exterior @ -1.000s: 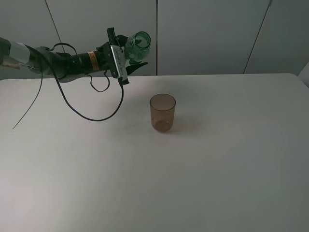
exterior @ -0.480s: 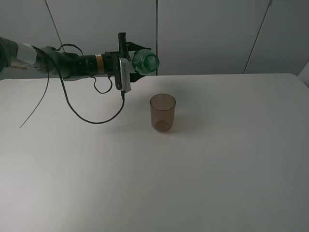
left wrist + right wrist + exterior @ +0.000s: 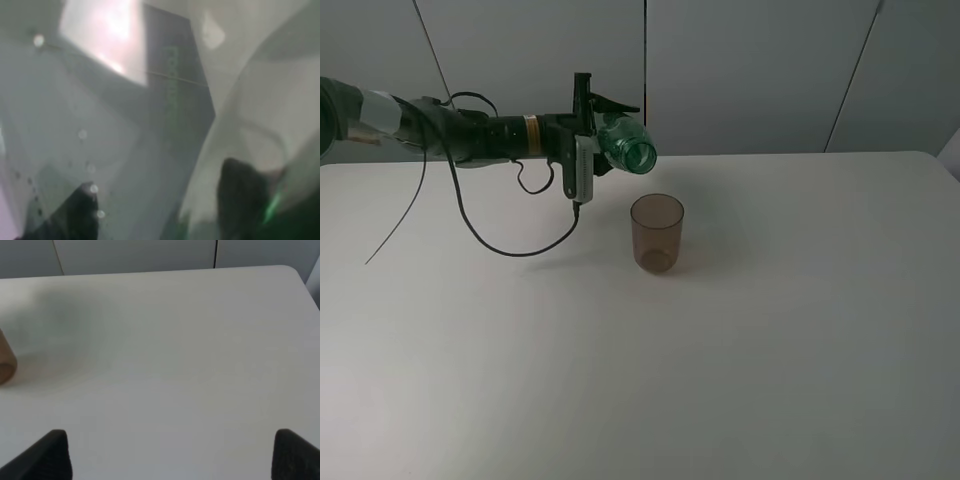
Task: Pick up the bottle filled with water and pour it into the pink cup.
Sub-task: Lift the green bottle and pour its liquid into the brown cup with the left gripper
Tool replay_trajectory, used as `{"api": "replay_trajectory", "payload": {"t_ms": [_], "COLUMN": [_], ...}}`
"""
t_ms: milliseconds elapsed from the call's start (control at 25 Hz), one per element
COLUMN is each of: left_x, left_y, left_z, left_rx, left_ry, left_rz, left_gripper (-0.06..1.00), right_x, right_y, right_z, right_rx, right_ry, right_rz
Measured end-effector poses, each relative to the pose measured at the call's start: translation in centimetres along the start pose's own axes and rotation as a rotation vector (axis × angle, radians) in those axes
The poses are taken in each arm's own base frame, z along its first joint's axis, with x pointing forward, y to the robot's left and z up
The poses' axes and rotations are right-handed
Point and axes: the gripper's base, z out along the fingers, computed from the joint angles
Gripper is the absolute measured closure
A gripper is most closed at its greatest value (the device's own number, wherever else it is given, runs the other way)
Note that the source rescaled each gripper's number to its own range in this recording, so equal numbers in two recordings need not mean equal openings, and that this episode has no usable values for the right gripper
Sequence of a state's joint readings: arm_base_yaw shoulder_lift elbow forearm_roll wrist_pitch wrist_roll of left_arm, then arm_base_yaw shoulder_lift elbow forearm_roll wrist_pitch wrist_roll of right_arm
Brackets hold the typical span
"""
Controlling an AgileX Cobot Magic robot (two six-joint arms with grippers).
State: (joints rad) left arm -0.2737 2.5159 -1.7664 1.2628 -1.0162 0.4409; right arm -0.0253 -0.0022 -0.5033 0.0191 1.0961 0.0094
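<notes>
My left gripper (image 3: 592,140) is shut on the transparent green bottle (image 3: 625,143) and holds it in the air, tilted far over. The bottle's open mouth points down and to the right, a little above and left of the pink cup (image 3: 657,233). The cup stands upright on the white table (image 3: 770,330). No stream of water is visible. In the left wrist view the bottle (image 3: 150,150) fills the blurred picture. My right gripper (image 3: 167,452) is open and empty over the table; the cup's edge (image 3: 6,362) shows in the right wrist view.
A black cable (image 3: 490,240) hangs from the left arm and loops down onto the table to the left of the cup. Grey wall panels (image 3: 760,70) stand behind the table's far edge.
The left gripper has moved a little right and rolled, tipping the bottle from mouth-up to mouth-down toward the cup. The cup has not moved.
</notes>
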Motion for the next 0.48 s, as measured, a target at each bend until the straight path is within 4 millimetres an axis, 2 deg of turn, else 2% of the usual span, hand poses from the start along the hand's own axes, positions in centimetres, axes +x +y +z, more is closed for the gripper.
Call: {"api": "replay_trajectory", "payload": {"t_ms": [480], "left_x": [0.04], "left_y": [0.19], "left_z": [0.37], "left_rx": [0.016], "left_ry": [0.02], "left_rz": [0.145], "left_gripper": [0.94], "right_x": [0.0], "right_y": [0.0], "right_z": [0.0], "right_rx": [0.0], "right_ry": [0.0], "right_rz": [0.0]}}
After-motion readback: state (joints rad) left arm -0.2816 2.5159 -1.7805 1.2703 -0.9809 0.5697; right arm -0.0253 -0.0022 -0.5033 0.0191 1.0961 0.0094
